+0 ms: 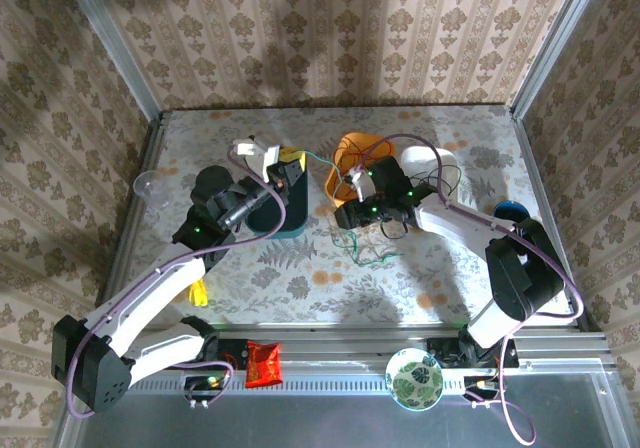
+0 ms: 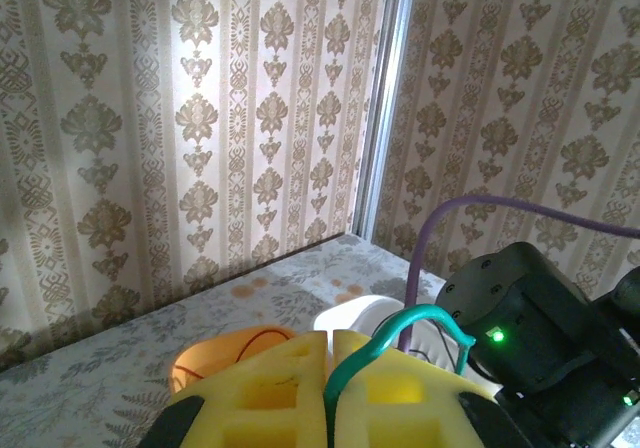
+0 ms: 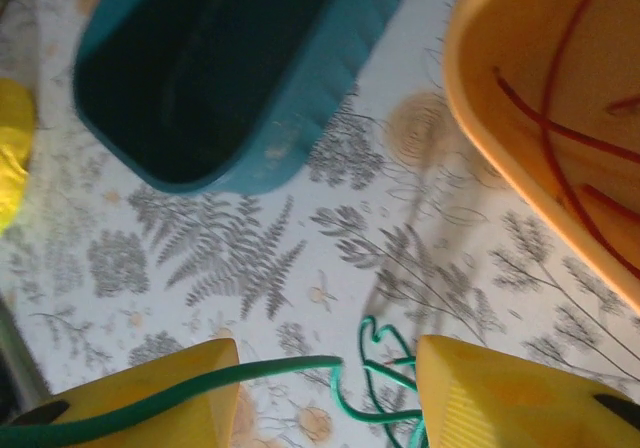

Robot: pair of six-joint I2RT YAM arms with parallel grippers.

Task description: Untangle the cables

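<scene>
Left pincer [image 2: 329, 346] is clamped tight, its yellow fingers [image 2: 260, 393] nipping a strand of the green cable [image 2: 400, 326] that arches out toward 2 o'clock. Right pincer [image 3: 325, 358] stands partly open; the green cable trails over its 9 o'clock finger [image 3: 150, 393] and through the gap, unsqueezed. From above, loose green loops lie on the table [image 1: 300, 268] at 6 o'clock from it. Red cable [image 3: 560, 98] sits in the orange bowl [image 3: 500, 28], a teal tub [image 3: 330, 78] at its 9 o'clock
</scene>
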